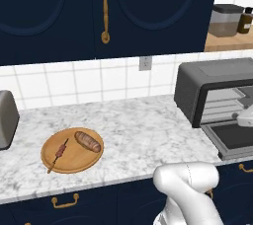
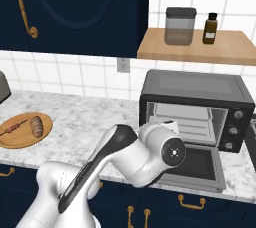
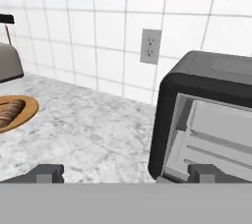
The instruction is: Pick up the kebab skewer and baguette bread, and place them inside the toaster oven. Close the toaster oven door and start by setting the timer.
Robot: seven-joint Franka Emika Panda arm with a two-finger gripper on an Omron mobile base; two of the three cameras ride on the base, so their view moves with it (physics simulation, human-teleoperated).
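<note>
Risk lies in the long reach: the end effector (image 3: 125, 174), jaws wide and empty, hangs by the toaster oven (image 2: 195, 104), whose door (image 2: 192, 167) hangs open, while kebab skewer (image 1: 61, 152) and baguette bread (image 1: 87, 141) sit well apart on the wooden board (image 1: 71, 162); the thin stick may slip from a pinch.

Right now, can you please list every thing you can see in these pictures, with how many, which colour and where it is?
kebab skewer: one, tan stick with dark meat, on the board beside the bread
baguette bread: one, golden brown, on the board
wooden board: one, round, tan, left part of the counter
toaster oven: one, dark grey, right part of the counter
toaster oven door: one, dark grey, dropped open
pop-up toaster: one, silver, far left
counter: one, grey-white marble
jar: one, grey, wooden shelf
bottle: one, brown, wooden shelf
wall socket: one, grey, tiled wall
gripper: one, dark tips, open, empty, before the oven
</note>
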